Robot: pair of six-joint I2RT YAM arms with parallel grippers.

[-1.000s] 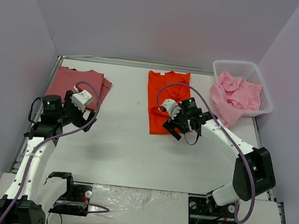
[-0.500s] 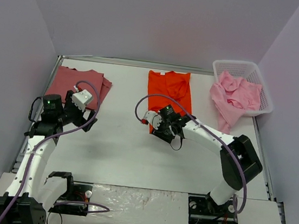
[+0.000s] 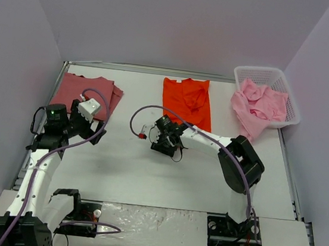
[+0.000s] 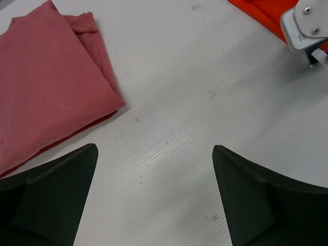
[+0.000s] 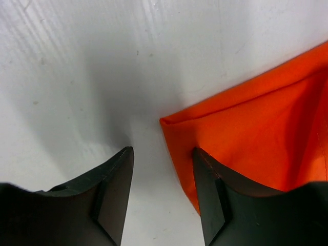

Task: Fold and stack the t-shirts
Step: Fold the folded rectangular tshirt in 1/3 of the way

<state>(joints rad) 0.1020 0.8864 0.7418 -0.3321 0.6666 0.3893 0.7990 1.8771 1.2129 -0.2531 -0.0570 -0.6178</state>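
Observation:
The bright orange-red t-shirt [image 3: 186, 100] lies flat at the far middle of the table. My right gripper [image 3: 161, 139] is open at its near left corner. In the right wrist view the corner [image 5: 169, 125] lies between the jaws, with the right finger [image 5: 210, 200] over the shirt's edge [image 5: 256, 133] and nothing gripped. The dusty rose-red t-shirt [image 3: 87, 89] lies folded at the far left. My left gripper [image 3: 94, 131] is open and empty above bare table [image 4: 154, 205], just near the rose shirt [image 4: 46, 87]. Light pink t-shirts [image 3: 260, 105] fill the basket.
The white lattice basket [image 3: 277, 74] stands at the far right corner, with pink cloth hanging over its near rim. Purple walls close in the table on three sides. The right arm's wrist [image 4: 307, 25] and a strip of orange cloth [image 4: 261, 15] show in the left wrist view.
My right gripper has swung left across the orange shirt's near end to its near left corner. The shirt has not moved. The left arm has not moved.

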